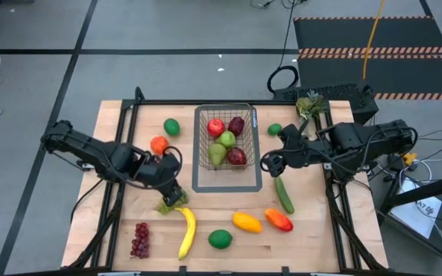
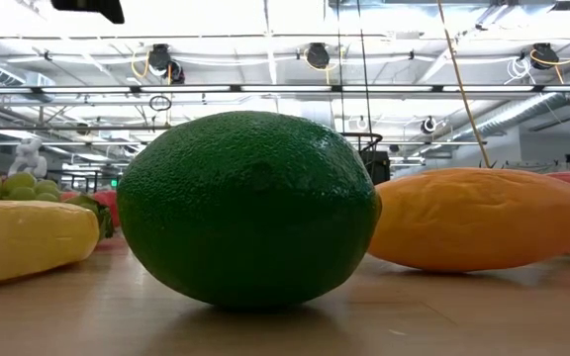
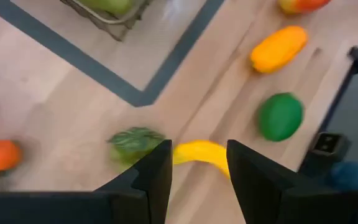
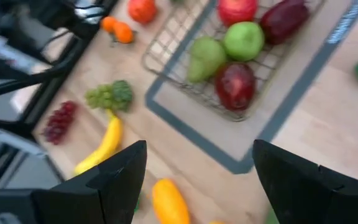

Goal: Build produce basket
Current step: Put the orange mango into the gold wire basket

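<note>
High view, left edge: left arm reaching in across the wood table [image 1: 113, 115], ending at the left gripper [image 1: 172, 193].
Left gripper: poised over the green grape bunch [image 1: 166, 205] and the top end of the banana [image 1: 187, 232]; fingers [image 3: 153, 180] parted in the left wrist view, banana tip showing between them, nothing grasped.
Front left: dark red grapes [image 1: 140, 239] near the table's front edge, beside the banana.
Left of basket: orange fruit [image 1: 159, 144] and a lime [image 1: 172, 126].
Centre: wire basket [image 1: 202, 138] inside the grey outline [image 1: 225, 186], holding red apple [image 1: 216, 126], dark red fruit [image 1: 236, 125], green apple [image 1: 226, 139], pear [image 1: 217, 154], another red fruit [image 1: 237, 156].
Front centre: large lime [image 1: 220, 238], yellow mango [image 1: 246, 222], red-orange mango [image 1: 278, 219].
Right of basket: cucumber [image 1: 284, 194], small lime [image 1: 275, 129].
Right gripper [image 1: 271, 162]: held above the table just beside the basket's right side, fingers [image 4: 114, 177] spread wide, empty.
</note>
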Tool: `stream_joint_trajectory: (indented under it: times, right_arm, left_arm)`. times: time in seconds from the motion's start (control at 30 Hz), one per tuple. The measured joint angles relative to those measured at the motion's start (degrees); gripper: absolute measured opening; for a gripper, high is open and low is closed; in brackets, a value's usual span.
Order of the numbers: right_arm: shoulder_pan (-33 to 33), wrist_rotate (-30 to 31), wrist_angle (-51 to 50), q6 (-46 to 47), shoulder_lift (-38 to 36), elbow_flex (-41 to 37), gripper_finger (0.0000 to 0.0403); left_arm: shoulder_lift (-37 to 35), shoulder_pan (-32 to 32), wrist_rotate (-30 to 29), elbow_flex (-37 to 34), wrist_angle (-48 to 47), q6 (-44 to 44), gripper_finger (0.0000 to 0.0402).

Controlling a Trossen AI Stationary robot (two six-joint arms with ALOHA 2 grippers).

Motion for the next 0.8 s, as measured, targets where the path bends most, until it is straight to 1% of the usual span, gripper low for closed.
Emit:
stream_joint_trajectory:
  times: [0.13, 0.23, 0.33, 0.4, 0.5, 0.6, 0.67, 0.73, 0.8]
  right_arm:
    - [-2.12, 0.06, -3.77, -1.07, 0.00, 0.00, 0.0286]
    - [-3.74, 0.06, -5.48, -3.42, -0.04, 0.00, 0.0286]
    - [-5.54, 0.06, -5.88, -6.81, -0.04, 0.00, 0.0286]
    - [-6.79, 0.14, -5.86, -10.62, -0.04, 0.00, 0.0286]
    - [-8.79, 0.15, -5.92, -19.14, -0.04, 0.00, 0.0286]
    - [-11.16, 0.12, -5.96, -27.46, -0.04, 0.00, 0.0286]
    - [-12.70, 0.00, -5.97, -31.41, -0.04, 0.00, 0.0286]
    - [-13.82, -2.10, -5.99, -33.13, -0.05, 0.00, 0.0286]
    - [-14.27, -7.32, -6.18, -34.46, -0.52, 0.00, 0.0286]
  left_arm:
    - [-0.03, -1.38, -0.94, -3.02, 5.11, -4.61, 0.0152]
    - [-0.05, -1.89, -2.77, -5.34, 8.57, -5.32, 0.0152]
    - [-0.02, -1.63, -2.93, -7.96, 9.97, -4.99, 0.0152]
    - [-0.02, -1.16, -2.49, -9.31, 10.23, -5.36, 0.0152]
    - [0.00, 0.08, 0.61, -10.89, 9.98, -5.98, 0.0152]
    - [-0.02, 1.43, 3.00, -11.07, 10.04, -5.20, 0.0152]
    - [-0.02, 2.34, 3.58, -11.07, 10.16, -4.64, 0.0152]
    - [-0.02, 3.17, 3.77, -11.07, 10.34, -3.90, 0.0152]
    - [-0.02, 3.81, 4.19, -11.07, 10.32, -3.52, 0.0152]
